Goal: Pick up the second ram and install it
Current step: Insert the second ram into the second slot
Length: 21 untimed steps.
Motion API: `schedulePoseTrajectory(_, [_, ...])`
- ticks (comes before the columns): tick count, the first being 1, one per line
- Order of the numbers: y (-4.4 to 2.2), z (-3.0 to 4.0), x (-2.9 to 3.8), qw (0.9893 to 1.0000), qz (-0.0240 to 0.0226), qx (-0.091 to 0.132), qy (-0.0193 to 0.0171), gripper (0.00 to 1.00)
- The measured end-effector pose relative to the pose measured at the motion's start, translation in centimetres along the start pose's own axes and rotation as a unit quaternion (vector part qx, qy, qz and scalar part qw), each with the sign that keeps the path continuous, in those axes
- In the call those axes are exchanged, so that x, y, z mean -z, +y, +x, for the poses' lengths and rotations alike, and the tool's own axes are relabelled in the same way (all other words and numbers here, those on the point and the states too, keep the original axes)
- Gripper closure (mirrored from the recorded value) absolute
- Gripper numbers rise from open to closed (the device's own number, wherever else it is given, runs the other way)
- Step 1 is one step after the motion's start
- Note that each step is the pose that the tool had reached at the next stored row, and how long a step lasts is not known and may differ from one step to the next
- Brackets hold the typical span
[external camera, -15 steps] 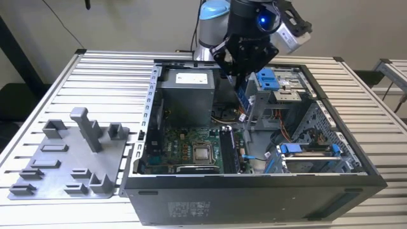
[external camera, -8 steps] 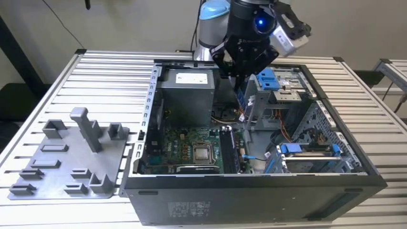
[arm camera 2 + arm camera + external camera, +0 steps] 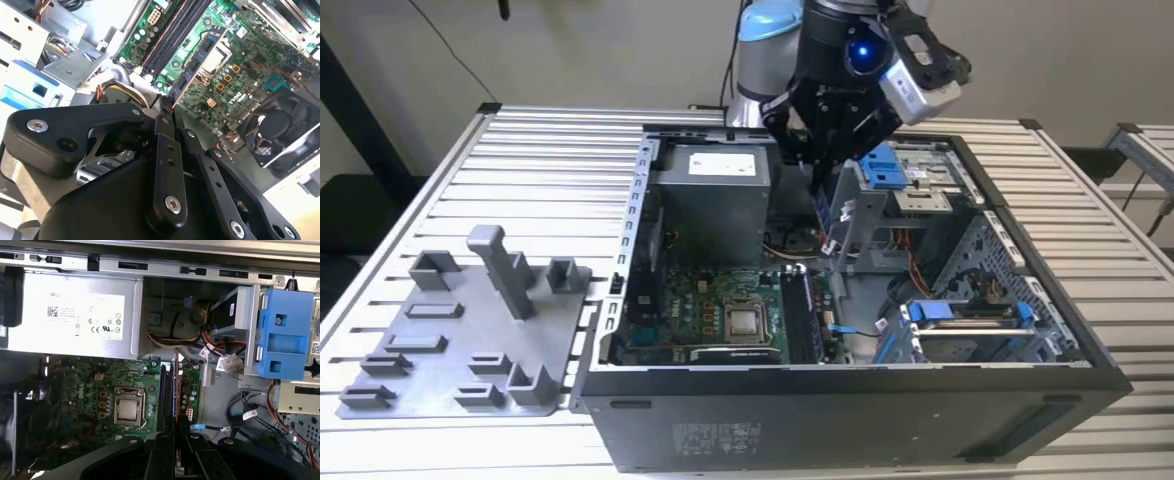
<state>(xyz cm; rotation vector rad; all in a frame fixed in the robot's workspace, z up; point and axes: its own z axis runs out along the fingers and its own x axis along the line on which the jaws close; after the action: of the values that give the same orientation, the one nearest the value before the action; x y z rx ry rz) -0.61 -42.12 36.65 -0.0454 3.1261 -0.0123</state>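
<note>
A robot arm's gripper point(image 3: 821, 165) hangs over an open computer case point(image 3: 854, 430) on a slatted table point(image 3: 547, 150). Its jaws are narrow, pinched on 1 thin memory stick point(image 3: 197, 65), which is held on edge above the green motherboard point(image 3: 90, 385), roughly in line with the long black slots point(image 3: 162, 395). A grey fixture plate point(image 3: 454, 340) lies beside the case.

— How is the light in the exterior view?
— Soft and even. The table point(image 3: 547, 160) is bright, the computer case point(image 3: 854, 420) dim inside.
— And closer in?
— In the first wrist view the power supply point(image 3: 75, 315) looks washed pale; in the second wrist view the end effector point(image 3: 164, 102) and the fan point(image 3: 280, 125) sit dark.
</note>
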Motion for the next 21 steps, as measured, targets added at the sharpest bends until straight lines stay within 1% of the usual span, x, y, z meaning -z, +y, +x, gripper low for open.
schedulePoseTrajectory(2, [0.0, 0.0, -0.1, 0.9999, 0.0002, -0.013, 0.0, 0.86])
schedulePoseTrajectory(5, [0.0, 0.0, -0.2, 0.9994, 0.0006, -0.034, 0.0002, 0.86])
schedulePoseTrajectory(8, [0.0, 0.01, -0.37, 0.9985, 0.001, -0.054, 0.0006, 0.86])
schedulePoseTrajectory(11, [0.0, 0.01, -0.52, 0.9977, 0.0012, -0.068, 0.0021, 0.86])
schedulePoseTrajectory(13, [0.0, 0.01, -0.6, 0.9975, 0.0014, -0.07, 0.0033, 0.86])
schedulePoseTrajectory(16, [0.0, 0.01, -0.7, 0.9976, 0.0014, -0.069, 0.0035, 0.86])
schedulePoseTrajectory(21, [0.02, 0.01, -0.94, 0.9984, 0.0012, -0.057, 0.0034, 0.86])
